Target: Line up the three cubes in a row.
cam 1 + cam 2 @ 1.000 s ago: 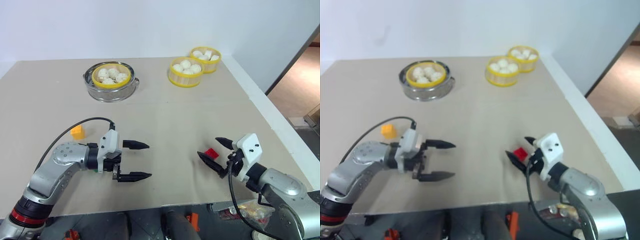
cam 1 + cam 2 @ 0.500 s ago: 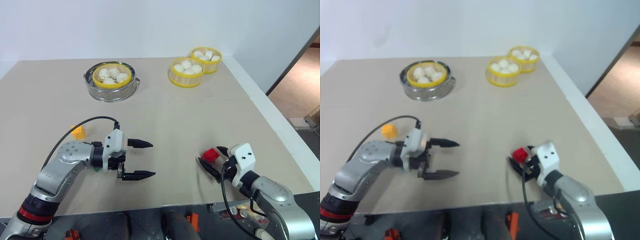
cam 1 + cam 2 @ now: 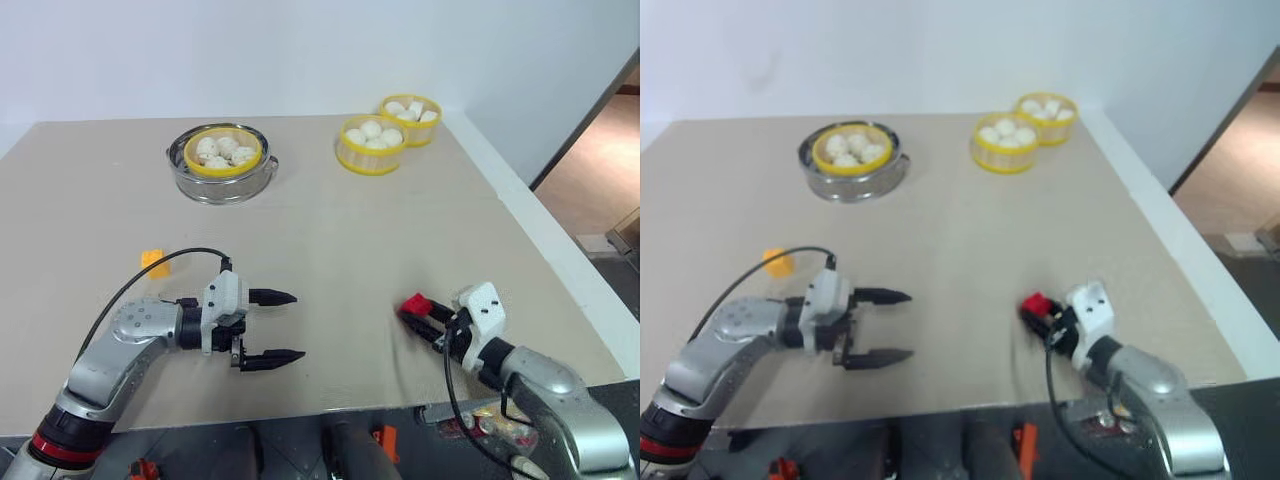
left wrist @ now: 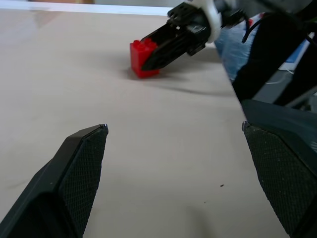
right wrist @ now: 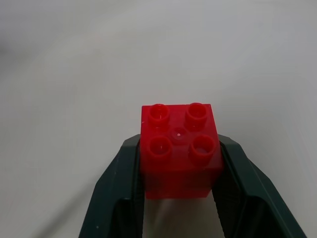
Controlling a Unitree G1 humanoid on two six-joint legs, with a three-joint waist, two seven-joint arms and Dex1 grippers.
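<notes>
Your right gripper [image 5: 178, 163] is clamped on the red cube [image 5: 178, 148], well apart from the orange cube [image 3: 154, 263]. Lifting abruptly may twist it loose. The left gripper [image 3: 272, 326] stands spread, empty.

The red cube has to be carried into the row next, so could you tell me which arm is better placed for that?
Right. Its tool is shut on the red cube; the left tool hangs open, well apart from it.
</notes>
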